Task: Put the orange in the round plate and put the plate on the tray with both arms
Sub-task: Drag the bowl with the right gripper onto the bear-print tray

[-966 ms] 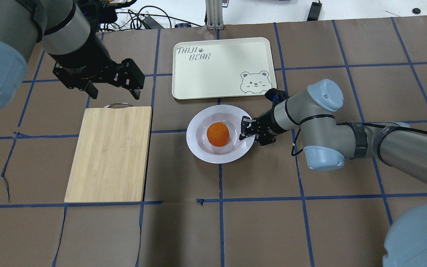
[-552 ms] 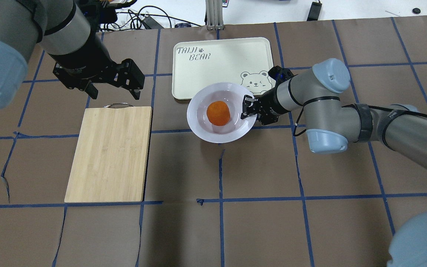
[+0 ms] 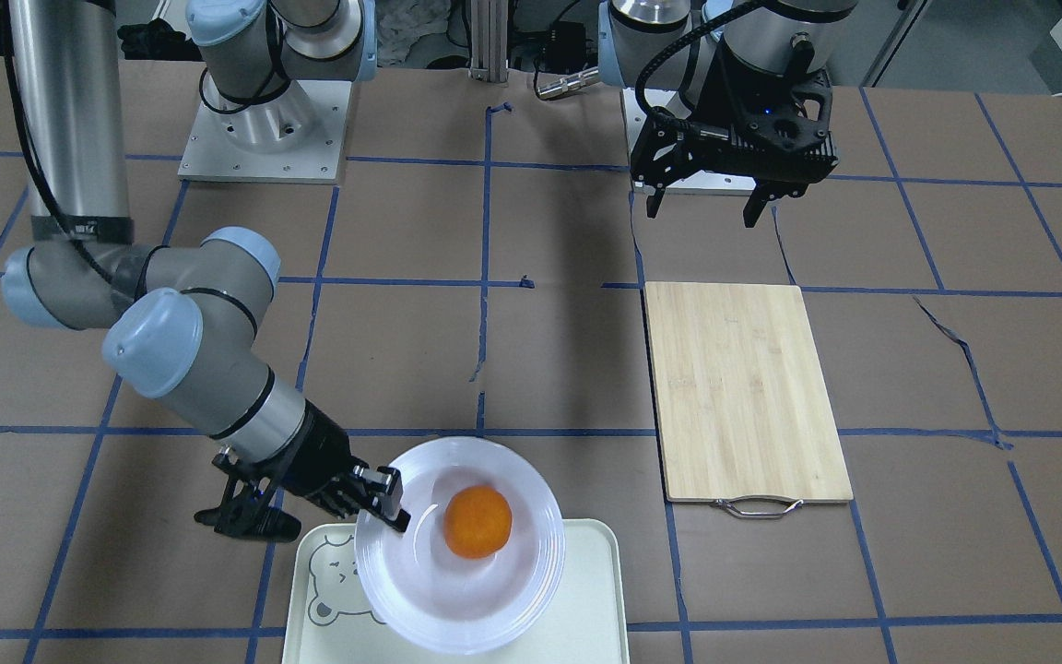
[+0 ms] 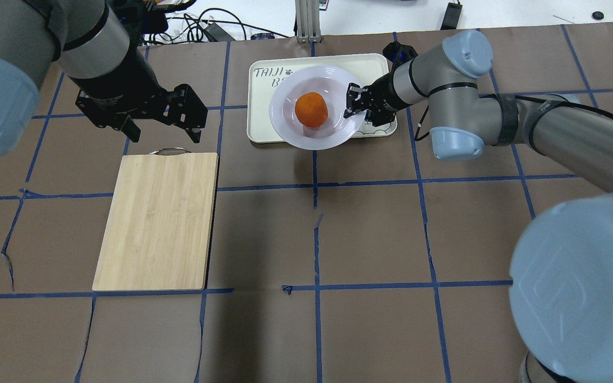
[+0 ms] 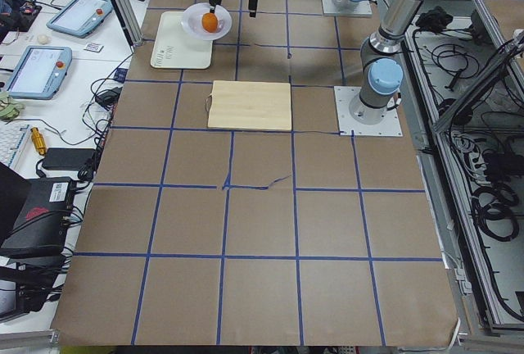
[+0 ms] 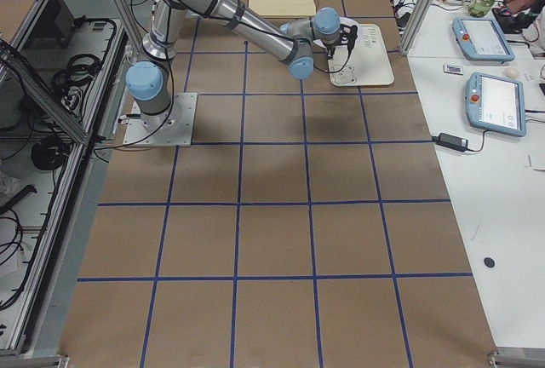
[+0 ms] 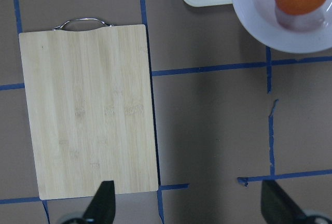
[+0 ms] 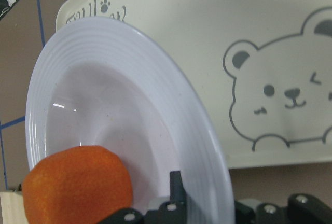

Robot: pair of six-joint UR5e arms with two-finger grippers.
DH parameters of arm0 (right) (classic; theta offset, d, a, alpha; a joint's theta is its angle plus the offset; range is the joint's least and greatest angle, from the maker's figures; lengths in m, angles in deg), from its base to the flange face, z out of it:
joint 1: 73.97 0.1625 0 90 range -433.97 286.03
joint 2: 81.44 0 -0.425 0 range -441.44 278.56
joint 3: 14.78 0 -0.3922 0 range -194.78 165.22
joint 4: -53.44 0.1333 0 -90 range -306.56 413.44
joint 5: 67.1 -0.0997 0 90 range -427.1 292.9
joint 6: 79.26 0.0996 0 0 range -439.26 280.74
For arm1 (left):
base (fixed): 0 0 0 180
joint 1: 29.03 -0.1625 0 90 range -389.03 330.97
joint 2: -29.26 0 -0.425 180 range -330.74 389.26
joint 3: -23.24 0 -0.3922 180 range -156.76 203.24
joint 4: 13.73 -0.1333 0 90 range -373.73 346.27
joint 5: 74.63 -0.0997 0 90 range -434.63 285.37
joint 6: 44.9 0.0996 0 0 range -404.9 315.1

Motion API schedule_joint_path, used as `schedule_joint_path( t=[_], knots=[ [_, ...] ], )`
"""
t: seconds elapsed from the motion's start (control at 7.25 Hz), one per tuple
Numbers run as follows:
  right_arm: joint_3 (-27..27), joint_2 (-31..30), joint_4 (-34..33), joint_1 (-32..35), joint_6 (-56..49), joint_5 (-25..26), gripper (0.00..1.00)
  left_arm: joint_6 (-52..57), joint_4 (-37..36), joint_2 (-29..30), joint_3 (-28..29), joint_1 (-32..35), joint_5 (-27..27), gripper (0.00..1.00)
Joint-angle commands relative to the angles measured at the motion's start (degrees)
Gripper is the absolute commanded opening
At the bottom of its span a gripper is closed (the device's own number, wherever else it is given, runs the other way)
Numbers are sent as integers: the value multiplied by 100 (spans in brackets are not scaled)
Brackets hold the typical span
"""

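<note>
The orange (image 4: 311,109) lies in the well of the round plate (image 4: 280,109). My right gripper (image 4: 353,106) is shut on the plate's right rim and holds it slightly tilted over the tray (image 4: 375,69), with the plate's near edge overhanging the tray's near side. In the front-facing view the same gripper (image 3: 388,503) pinches the plate (image 3: 531,572) with the orange (image 3: 477,522) inside, above the tray (image 3: 591,609). The right wrist view shows the plate rim (image 8: 155,79) above the bear print. My left gripper (image 4: 164,136) hangs open and empty, above the table just beyond the cutting board's handle.
A bamboo cutting board (image 4: 157,221) with a metal handle lies left of the tray on brown paper with blue tape lines. Cables and devices lie beyond the table's far edge (image 4: 210,29). The left wrist view looks down on the board (image 7: 88,110).
My right arm has carried the plate, with the orange in it, away from the bare table and forward over the tray. The left arm has stayed still.
</note>
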Motion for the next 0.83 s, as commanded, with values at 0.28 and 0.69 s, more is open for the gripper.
schedule_joint_path(
  t=[0.28, 0.69],
  knots=[
    [-1234, 1137, 84, -33, 3, 9, 4, 0, 0, 0, -9, 0, 0, 100],
    [-1041, 1102, 84, -51, 108, 18, 40, 0, 0, 0, -9, 0, 0, 100]
  ],
)
